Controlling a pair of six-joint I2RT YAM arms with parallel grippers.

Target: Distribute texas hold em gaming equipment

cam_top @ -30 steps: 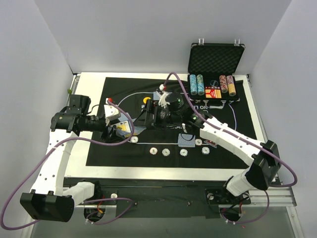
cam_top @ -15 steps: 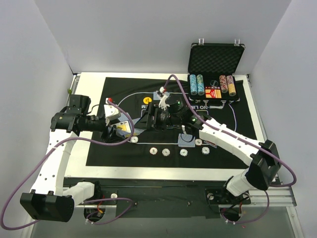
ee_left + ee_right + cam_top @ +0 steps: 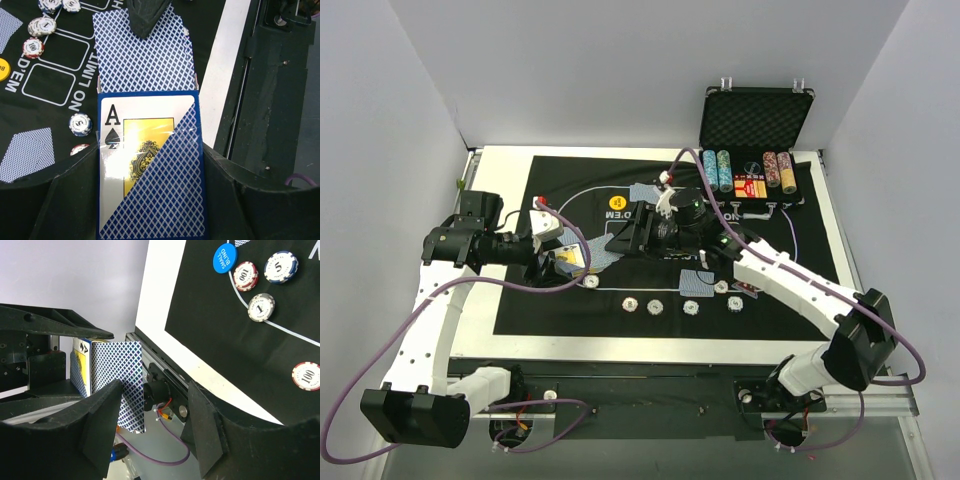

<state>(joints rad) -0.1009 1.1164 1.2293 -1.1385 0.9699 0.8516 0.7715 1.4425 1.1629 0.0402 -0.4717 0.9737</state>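
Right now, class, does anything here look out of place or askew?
Only a blue-backed card jutting partway out of the card box in the left gripper, the right gripper open around it. Nothing looks spilled.

You have plain pale grey walls closing in the back and both sides of the table, under even light that leaves only soft shadows. The white tabletop carries a black printed felt mat across most of it. At the far right corner a black foam-lined case stands open, its lid raised. A dark metal frame runs along the near edge.
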